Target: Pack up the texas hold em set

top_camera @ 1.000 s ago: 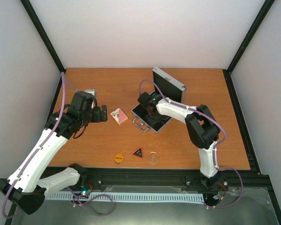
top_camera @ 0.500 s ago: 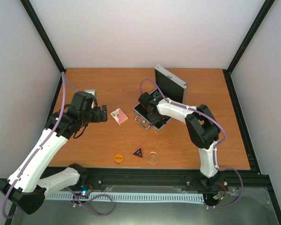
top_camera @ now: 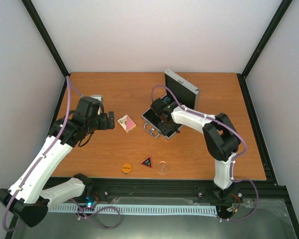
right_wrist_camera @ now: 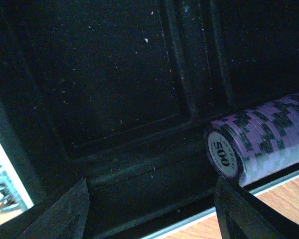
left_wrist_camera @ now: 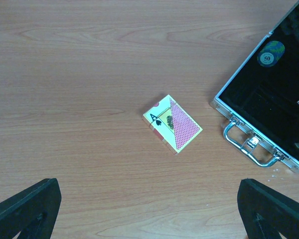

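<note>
The silver case point(top_camera: 164, 130) lies open at mid-table, black-lined, with its lid point(top_camera: 182, 85) upright and its metal handle point(left_wrist_camera: 249, 145) facing the front. My right gripper point(top_camera: 160, 112) is down inside it, open, with only black lining point(right_wrist_camera: 119, 84) between the fingers. A row of purple chips marked 500 point(right_wrist_camera: 261, 139) lies just beside the right finger point(right_wrist_camera: 249, 214). A chip marked 50 point(left_wrist_camera: 269, 54) sits in a far slot. The pink-white card pack point(top_camera: 126, 123) lies left of the case, also in the left wrist view point(left_wrist_camera: 172, 123). My left gripper point(top_camera: 107, 121) hovers left of the pack, open and empty.
An orange disc point(top_camera: 125, 168), a black-red triangle point(top_camera: 147, 162) and a clear disc point(top_camera: 163, 167) lie in a row near the table's front edge. Black frame posts border the table.
The right gripper has shifted a little to the right inside the case, and the case has moved slightly. The left arm has not moved.
</note>
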You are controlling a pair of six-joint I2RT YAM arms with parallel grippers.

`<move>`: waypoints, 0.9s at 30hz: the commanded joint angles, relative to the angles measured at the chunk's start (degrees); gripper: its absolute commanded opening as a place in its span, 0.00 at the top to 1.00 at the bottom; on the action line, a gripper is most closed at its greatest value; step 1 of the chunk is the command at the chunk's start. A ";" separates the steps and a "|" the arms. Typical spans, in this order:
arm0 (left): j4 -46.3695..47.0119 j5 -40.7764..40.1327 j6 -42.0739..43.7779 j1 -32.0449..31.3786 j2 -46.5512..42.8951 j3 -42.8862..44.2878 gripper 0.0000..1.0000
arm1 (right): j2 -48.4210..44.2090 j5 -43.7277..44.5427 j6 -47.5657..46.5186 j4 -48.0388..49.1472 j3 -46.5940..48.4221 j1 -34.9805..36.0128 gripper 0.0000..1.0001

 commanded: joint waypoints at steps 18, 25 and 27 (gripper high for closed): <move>-0.57 -2.82 0.07 0.37 0.64 9.12 0.00 | -5.74 -5.46 3.74 -12.58 13.07 7.09 0.00; -0.82 -11.66 -1.28 0.37 -2.76 15.06 0.00 | -0.08 -9.41 6.37 -16.06 21.17 10.30 0.00; -0.68 -13.78 -0.92 0.36 -3.74 16.58 0.00 | 3.01 -10.88 6.62 -16.65 25.29 10.83 0.00</move>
